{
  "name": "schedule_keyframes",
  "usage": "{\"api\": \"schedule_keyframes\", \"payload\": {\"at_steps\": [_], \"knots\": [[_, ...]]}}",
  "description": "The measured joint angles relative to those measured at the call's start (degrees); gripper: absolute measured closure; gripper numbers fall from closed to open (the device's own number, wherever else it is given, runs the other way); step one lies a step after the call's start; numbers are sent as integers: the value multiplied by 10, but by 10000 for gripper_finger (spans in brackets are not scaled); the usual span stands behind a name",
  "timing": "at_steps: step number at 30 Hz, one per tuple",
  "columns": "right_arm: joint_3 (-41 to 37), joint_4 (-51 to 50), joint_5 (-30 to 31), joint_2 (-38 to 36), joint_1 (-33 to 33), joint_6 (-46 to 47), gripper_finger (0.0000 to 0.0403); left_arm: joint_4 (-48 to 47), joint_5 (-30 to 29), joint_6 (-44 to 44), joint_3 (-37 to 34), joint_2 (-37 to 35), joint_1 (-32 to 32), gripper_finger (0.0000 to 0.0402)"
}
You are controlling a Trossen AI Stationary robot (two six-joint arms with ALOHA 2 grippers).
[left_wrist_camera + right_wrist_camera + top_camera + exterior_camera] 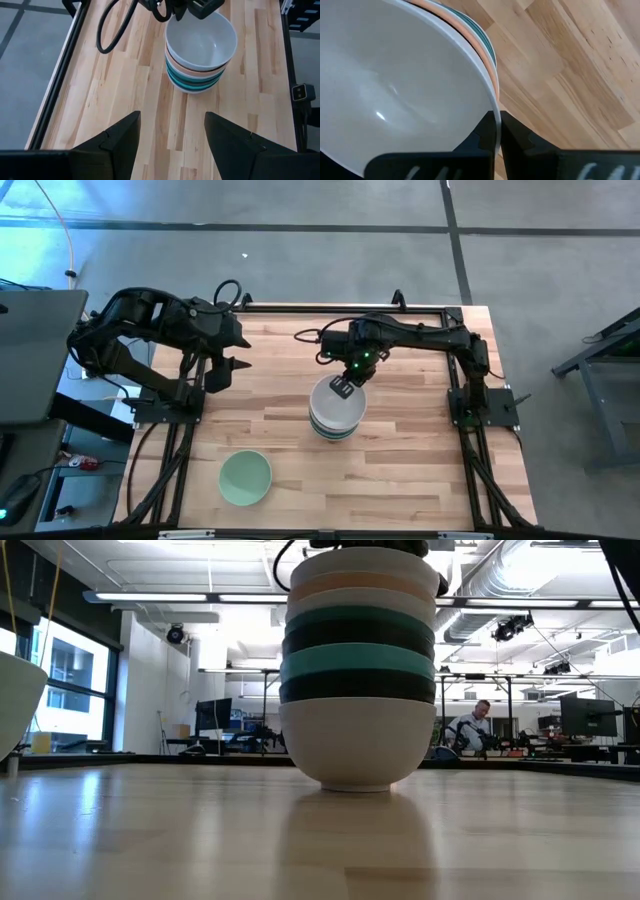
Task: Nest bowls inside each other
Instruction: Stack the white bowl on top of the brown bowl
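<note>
Stack of round smooth nested bowls (336, 412) sitting mid-counter, white bowl (201, 40) on top, peach, dark green, teal and black rims banding below, white bowl (358, 745) at the base. Right gripper (496, 131) pinching the top white bowl's rim, jaws closed on it. Lone mint green bowl (245, 477) resting well apart, toward the near edge of the pale wooden counter (410, 470). Left gripper (226, 352) hovering over the counter's left side, jaws partly open, holding nothing.
</note>
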Motion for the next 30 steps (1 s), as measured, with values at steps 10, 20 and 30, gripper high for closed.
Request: {"api": "schedule_keyframes", "payload": {"at_steps": [10, 20, 30], "knots": [[-2, 4, 0, 0, 1, 10, 403, 1, 0, -1, 0, 0, 0, 190], [-1, 4, -10, 27, 14, 6, 403, 1, 0, -1, 0, 0, 0, 190], [0, 14, -7, 25, 16, 9, 396, 0, 2, -1, 0, 0, 0, 190]]}}
